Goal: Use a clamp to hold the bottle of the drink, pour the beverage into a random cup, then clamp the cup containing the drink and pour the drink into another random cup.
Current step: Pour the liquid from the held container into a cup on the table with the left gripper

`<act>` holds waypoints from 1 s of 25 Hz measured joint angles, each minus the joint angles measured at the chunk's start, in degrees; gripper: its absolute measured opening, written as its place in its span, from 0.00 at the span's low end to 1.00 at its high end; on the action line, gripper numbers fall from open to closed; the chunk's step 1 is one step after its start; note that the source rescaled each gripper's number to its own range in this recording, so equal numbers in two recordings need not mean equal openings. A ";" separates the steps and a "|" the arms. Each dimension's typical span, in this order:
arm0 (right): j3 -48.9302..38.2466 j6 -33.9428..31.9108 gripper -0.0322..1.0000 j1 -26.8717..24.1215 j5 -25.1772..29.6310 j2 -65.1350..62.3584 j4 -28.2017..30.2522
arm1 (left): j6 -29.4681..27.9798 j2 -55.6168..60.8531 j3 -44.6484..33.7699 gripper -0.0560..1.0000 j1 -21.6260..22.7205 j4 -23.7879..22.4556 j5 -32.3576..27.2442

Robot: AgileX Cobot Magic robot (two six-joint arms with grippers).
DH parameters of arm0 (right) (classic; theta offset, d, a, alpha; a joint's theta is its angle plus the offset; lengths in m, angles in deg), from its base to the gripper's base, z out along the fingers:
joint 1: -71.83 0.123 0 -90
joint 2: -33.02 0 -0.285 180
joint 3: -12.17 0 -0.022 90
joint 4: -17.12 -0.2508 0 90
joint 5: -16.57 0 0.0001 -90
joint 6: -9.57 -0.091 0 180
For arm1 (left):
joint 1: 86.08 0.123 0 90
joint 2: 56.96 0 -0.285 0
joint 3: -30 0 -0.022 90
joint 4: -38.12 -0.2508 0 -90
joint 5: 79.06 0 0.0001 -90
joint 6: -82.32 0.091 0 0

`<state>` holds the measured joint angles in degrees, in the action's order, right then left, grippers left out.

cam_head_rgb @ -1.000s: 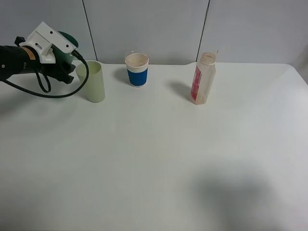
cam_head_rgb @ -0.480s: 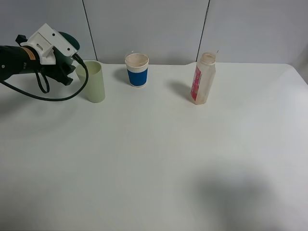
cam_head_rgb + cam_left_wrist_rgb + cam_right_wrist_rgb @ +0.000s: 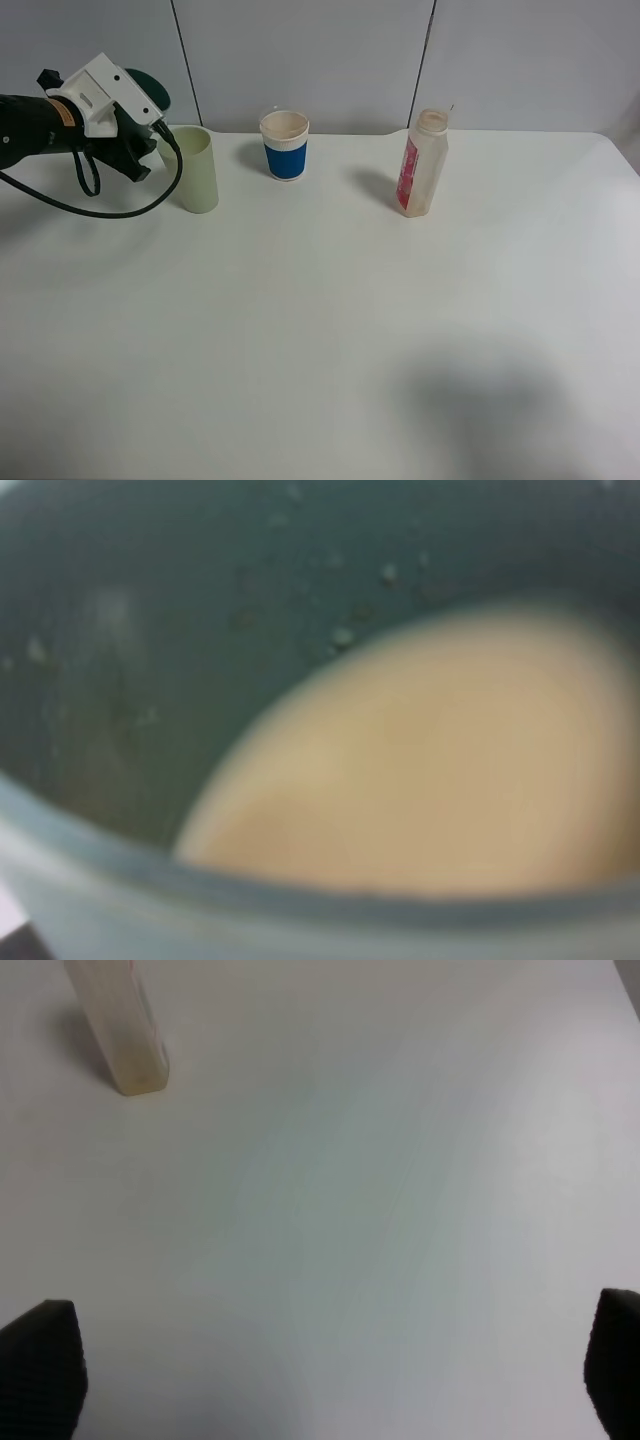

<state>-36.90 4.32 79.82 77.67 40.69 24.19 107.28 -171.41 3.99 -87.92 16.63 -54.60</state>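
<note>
Left gripper: the left gripper (image 3: 138,135) is in the upper left of the high view, at the end of a black arm with a white camera block on top; it is clenched on a dark green round cup (image 3: 150,84), which is held off the table; the fingers themselves are mostly hidden
Dark green cup: in the left wrist view its inner wall (image 3: 150,630) fills the picture, speckled with droplets; a pool of beige milky drink (image 3: 430,760) lies inside, out of focus
Pale green cup: a tall, straight-sided pale green plastic cup (image 3: 197,168) stands upright in the upper left of the high view, just right of the left gripper; whether the two touch cannot be told, nor whether it holds any drink
Paper cup: a white paper cup with a blue sleeve (image 3: 285,145) stands upright at upper centre, near the back edge of the table, apart from the pale green cup
Bottle: a clear plastic drink bottle with a red label (image 3: 423,165) stands upright right of centre near the back, uncapped, well apart from all the cups; it also shows in the right wrist view (image 3: 120,1030)
Right gripper: the right gripper (image 3: 330,1380) is out of the high view; in its own view the two black fingertips (image 3: 40,1370) stand far apart, released, with only bare table between them
Table: a white matte table (image 3: 300,330); a soft dark shadow (image 3: 480,400) lies in the lower right of the high view
Cable: a black cable (image 3: 100,195) loops below the left arm
</note>
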 joint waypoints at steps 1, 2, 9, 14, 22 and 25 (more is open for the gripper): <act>0.00 0.00 1.00 0.00 0.00 0.00 0.00 | 0.05 0.00 0.00 0.05 0.00 -0.14 0.00; 0.00 0.00 1.00 0.00 0.00 0.00 0.00 | 0.05 0.00 0.00 0.05 0.00 -0.14 0.00; 0.00 0.00 1.00 0.00 0.00 0.00 0.00 | 0.67 0.00 0.71 0.05 0.00 -1.52 -0.69; 0.00 0.00 1.00 0.00 0.00 0.00 0.00 | 0.67 0.00 2.51 0.05 0.00 -1.82 -1.13; 0.00 0.00 1.00 0.00 0.00 0.00 0.00 | 0.67 0.00 2.58 0.05 0.00 -4.18 -2.17; 0.00 0.00 1.00 0.00 0.00 0.00 0.00 | 0.67 0.00 2.58 0.05 0.00 -5.31 -2.17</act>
<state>-36.90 4.32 79.82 77.67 40.69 24.19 107.95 -171.41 6.57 -87.92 11.32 -56.77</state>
